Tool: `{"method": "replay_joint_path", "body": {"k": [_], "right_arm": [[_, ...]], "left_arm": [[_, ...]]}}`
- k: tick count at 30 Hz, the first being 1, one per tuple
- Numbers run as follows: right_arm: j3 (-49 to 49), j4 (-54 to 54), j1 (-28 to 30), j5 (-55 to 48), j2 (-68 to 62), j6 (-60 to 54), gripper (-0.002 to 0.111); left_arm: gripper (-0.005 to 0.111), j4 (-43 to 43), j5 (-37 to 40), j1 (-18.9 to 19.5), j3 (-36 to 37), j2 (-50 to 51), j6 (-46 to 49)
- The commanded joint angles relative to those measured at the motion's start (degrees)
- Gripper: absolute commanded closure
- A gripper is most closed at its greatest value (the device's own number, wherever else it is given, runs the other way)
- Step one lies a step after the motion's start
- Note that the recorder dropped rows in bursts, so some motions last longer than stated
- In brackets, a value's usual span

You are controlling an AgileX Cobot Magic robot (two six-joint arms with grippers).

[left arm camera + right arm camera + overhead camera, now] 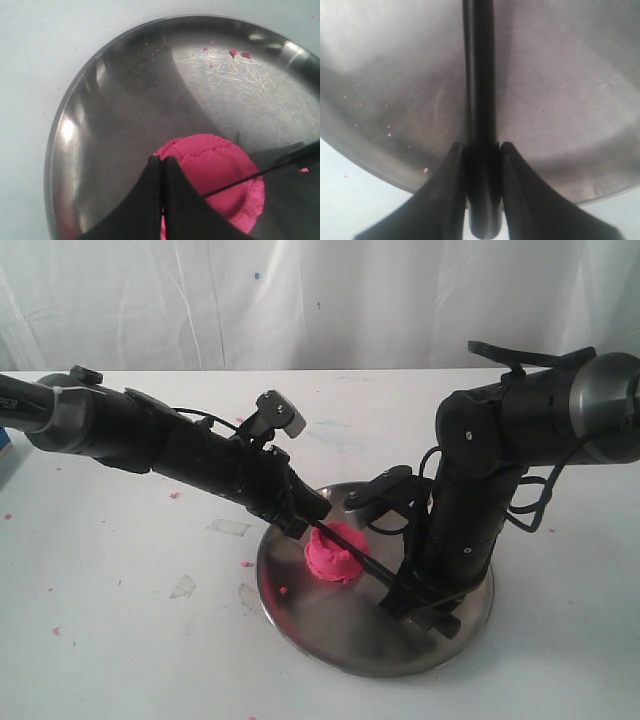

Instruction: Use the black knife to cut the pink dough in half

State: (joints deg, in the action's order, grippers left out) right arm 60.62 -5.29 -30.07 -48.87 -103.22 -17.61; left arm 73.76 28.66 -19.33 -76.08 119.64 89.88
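The pink dough (335,560) is one round mound near the middle of the steel plate (330,625). The black knife (365,565) lies slanted across its top, seen in the left wrist view as a thin dark edge (260,172) over the dough (220,167). My right gripper (397,593) is shut on the knife's handle (480,100) above the plate's rim (560,90). My left gripper (318,523) is shut with the tip end of the knife's blade between its fingertips (162,160), which sit at the dough's edge over the plate (125,100).
The plate stands on a white table with pink crumbs (246,564) scattered around it. Clear tape scraps (228,527) lie to the plate's left. A white curtain hangs behind. More crumbs (233,52) lie on the plate.
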Motion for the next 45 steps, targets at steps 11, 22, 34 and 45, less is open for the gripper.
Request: {"method": "replay_joint_path", "body": {"k": [11,22,34,45], "right_arm": [[-0.16,0.13,-0.14,1.19,0.04,-0.23,0.108],[-0.16,-0.21,-0.14,1.3,0.04,-0.23,0.108],[-0.16,-0.35,-0.14,1.32,-0.21,-0.23,0.108],[-0.16,-0.48,-0.14,1.32,-0.21,-0.23,0.108]], "left_arm": [[0.107,-0.09,-5.08,-0.07,0.43,2.62,0.12],[0.107,4.6,-4.64,-0.07,-2.0,0.82,-0.95],[0.107,4.13,-1.78,-0.07,0.61,-1.22,-1.44],[0.107,3.24,-2.63,-0.07,0.72,-1.22,-1.55]]}}
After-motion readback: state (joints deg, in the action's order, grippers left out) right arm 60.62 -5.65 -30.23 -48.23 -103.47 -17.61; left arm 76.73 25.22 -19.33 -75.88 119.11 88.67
